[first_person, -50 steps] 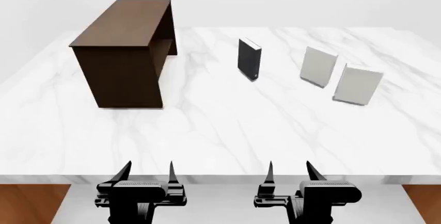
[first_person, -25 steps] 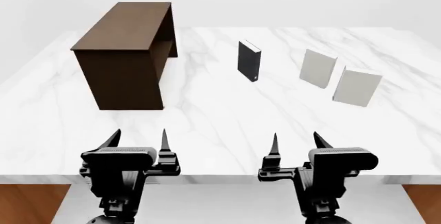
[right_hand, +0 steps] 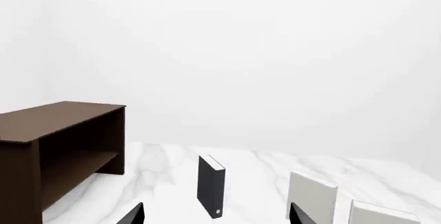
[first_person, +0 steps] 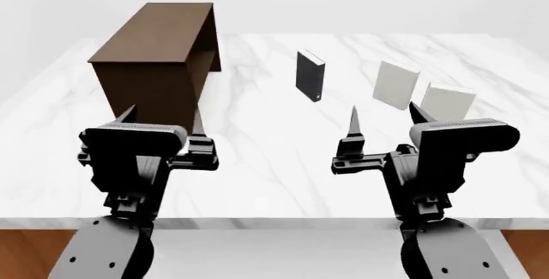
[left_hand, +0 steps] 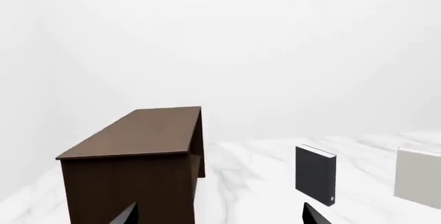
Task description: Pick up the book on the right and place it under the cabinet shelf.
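Black grippers, left [first_person: 163, 117] and right [first_person: 384, 115], have risen, jaws apart.

A white marble tabletop [first_person: 274, 157] with faint grey veins carries the things, and plain white wall rises behind it. A black book [first_person: 310, 75] stands upright on the tabletop — thin white page edge showing, a small pale mark low on its spine. To the right of the black book, well apart, a beige-grey book [first_person: 395, 85] stands upright too.
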